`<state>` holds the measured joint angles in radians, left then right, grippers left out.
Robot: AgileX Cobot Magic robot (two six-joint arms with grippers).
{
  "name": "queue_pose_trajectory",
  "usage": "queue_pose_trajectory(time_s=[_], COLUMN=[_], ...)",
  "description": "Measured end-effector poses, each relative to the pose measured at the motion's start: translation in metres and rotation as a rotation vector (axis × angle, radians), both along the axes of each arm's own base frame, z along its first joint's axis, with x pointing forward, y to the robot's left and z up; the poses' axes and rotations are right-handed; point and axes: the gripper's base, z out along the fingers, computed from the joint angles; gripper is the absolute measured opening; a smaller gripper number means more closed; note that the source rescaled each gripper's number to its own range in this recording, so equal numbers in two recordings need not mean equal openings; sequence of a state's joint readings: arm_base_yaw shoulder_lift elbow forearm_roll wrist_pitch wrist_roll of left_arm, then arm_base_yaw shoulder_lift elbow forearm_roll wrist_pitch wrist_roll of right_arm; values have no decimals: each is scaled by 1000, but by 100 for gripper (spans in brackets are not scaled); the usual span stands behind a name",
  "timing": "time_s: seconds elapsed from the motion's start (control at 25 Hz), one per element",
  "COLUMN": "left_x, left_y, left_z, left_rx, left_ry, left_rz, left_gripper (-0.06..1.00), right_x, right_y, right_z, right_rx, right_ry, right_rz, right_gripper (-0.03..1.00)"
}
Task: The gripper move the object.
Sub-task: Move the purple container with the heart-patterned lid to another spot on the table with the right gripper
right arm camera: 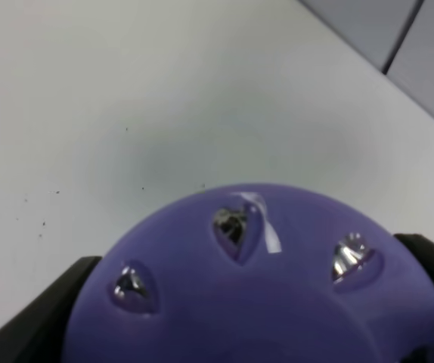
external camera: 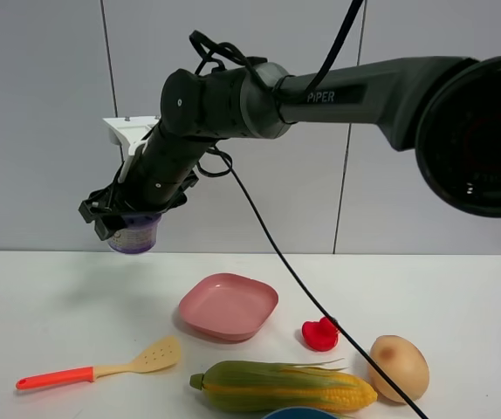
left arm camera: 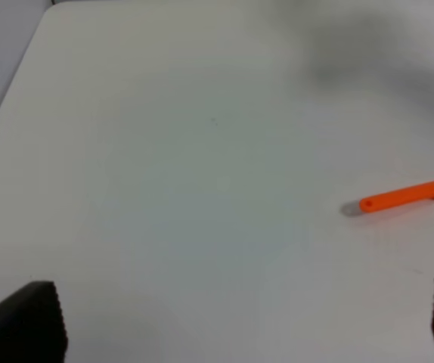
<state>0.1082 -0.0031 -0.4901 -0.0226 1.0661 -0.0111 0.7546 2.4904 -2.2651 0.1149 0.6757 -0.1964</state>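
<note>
My right gripper [external camera: 118,220], a black claw on the black arm with a white bracket, reaches across to the left of the exterior high view. It is shut on the small round canister [external camera: 137,236] and holds it high above the white table [external camera: 41,297]. In the right wrist view the lilac lid with its holes [right arm camera: 255,280] fills the lower picture, with a black finger [right arm camera: 28,318] on each side. My left gripper [left arm camera: 236,333] shows only in the left wrist view. Its two black fingertips [left arm camera: 24,325] stand wide apart over bare table, open and empty.
A pink plate [external camera: 229,305] sits mid-table. A red rubber duck [external camera: 320,334], a corn cob [external camera: 281,387] and a tan egg-shaped thing [external camera: 399,367] lie at the front right. An orange-handled spatula [external camera: 102,369] lies at the front left, its handle also in the left wrist view [left arm camera: 398,198].
</note>
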Motion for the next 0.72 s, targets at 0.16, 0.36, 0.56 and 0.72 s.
queue_pose_trajectory(time_s=[0.16,0.36,0.56,0.72], left_x=[0,0,0,0], left_y=[0,0,0,0], left_z=[0,0,0,0], left_rx=[0,0,0,0], left_ry=[0,0,0,0], left_rz=[0,0,0,0], left_gripper=[100,100,100,100], right_x=[4,4,4,4], right_y=[3,5,7,8], right_z=[-21,-40,-55,-70], right_rx=[-12,-47,-75,-88], right_ry=[-6,-14,-21,-13], right_rz=[5,38,67,71], right_gripper=[0,0,0,0])
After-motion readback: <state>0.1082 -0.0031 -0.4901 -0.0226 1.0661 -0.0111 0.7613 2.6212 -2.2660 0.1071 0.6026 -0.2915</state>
